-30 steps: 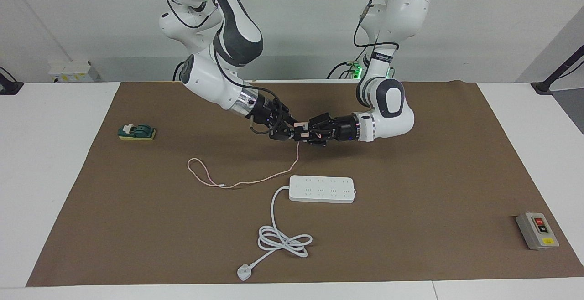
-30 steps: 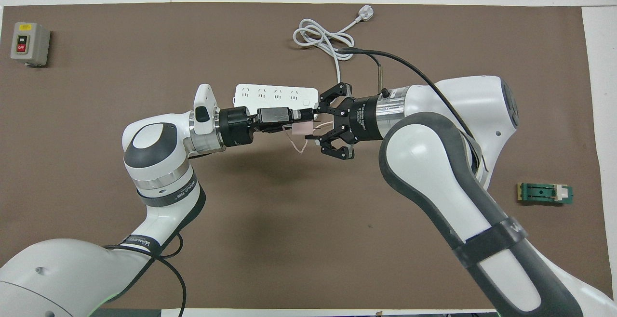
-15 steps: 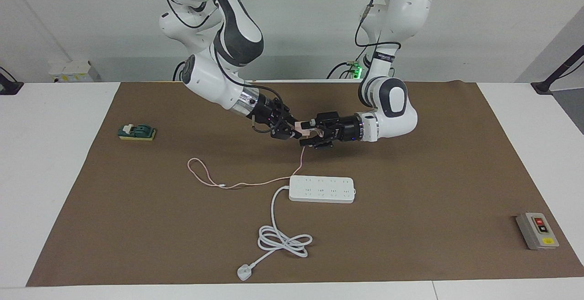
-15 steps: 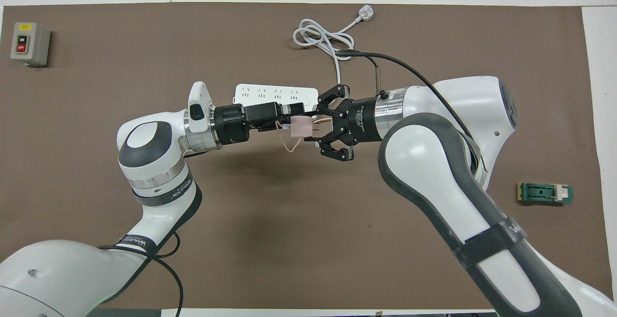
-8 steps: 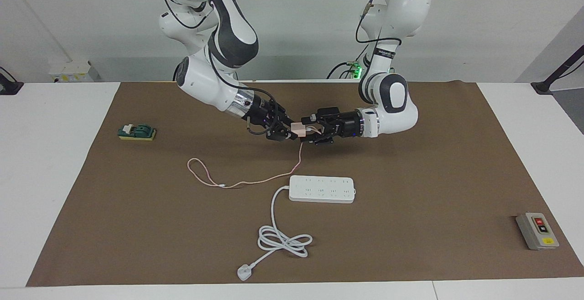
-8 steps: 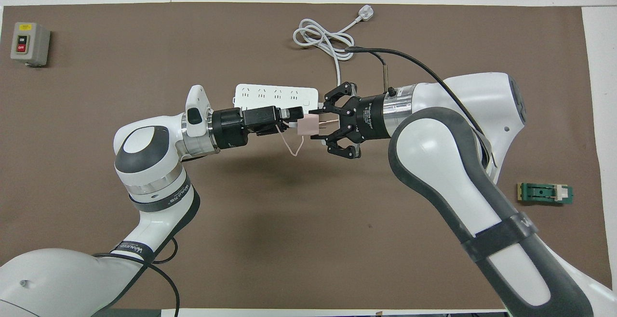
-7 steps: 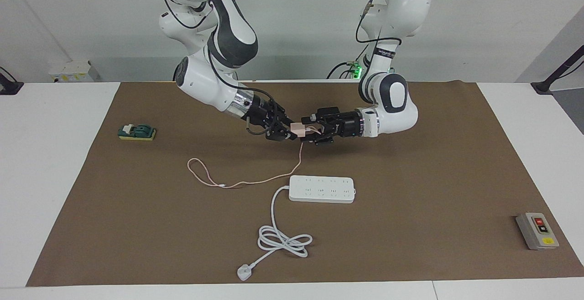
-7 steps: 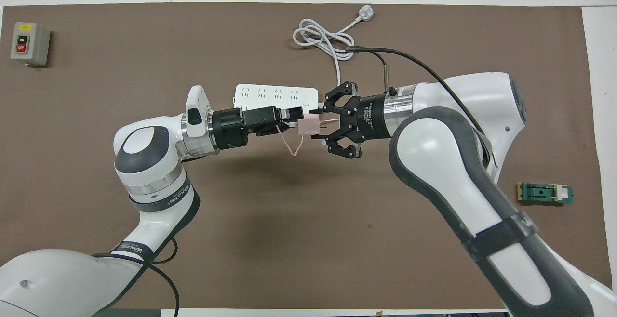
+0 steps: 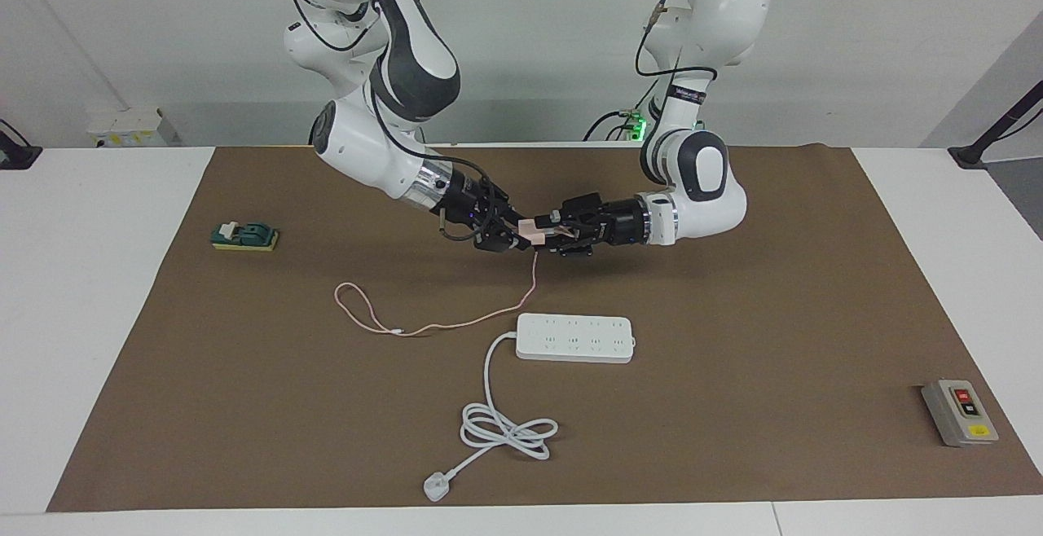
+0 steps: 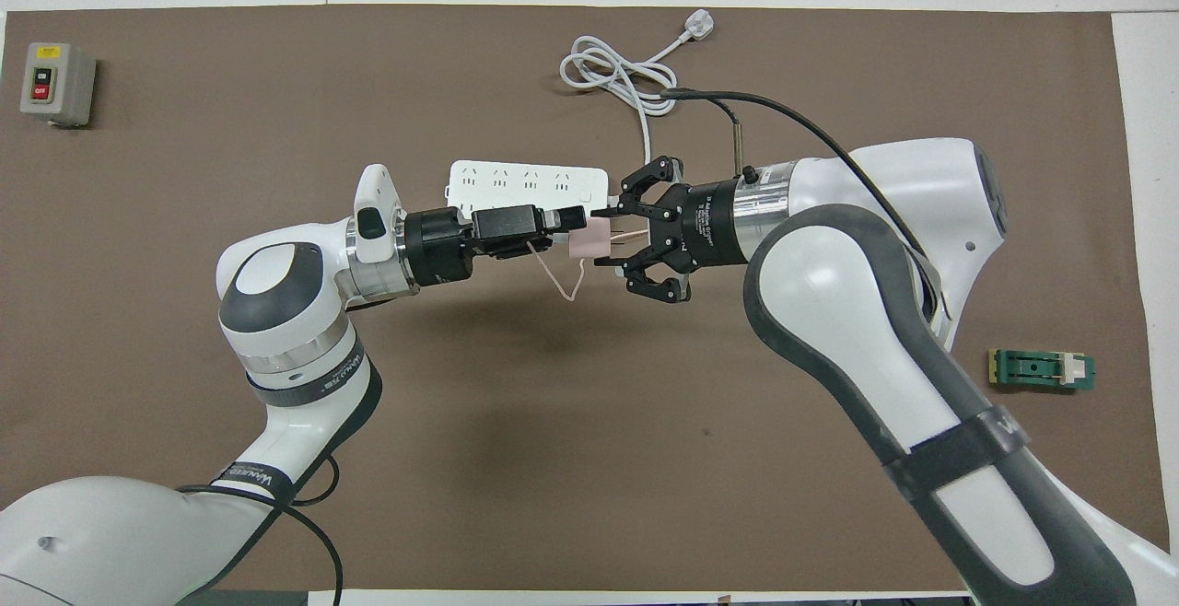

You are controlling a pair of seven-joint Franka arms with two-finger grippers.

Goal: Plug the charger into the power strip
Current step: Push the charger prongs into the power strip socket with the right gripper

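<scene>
The charger (image 9: 534,231) (image 10: 589,242) hangs in the air between the two pincers, over the brown mat on the worktop (image 9: 98,292) at a spot nearer to the robots than the power strip (image 9: 574,338) (image 10: 528,180), its thin pink cable trailing down to the mat. The right pincer (image 9: 515,236) (image 10: 603,238) is clamped on the charger's sides. The left pincer (image 9: 557,236) (image 10: 564,230) meets it from the cable end, but whether that one grips cannot be told.
</scene>
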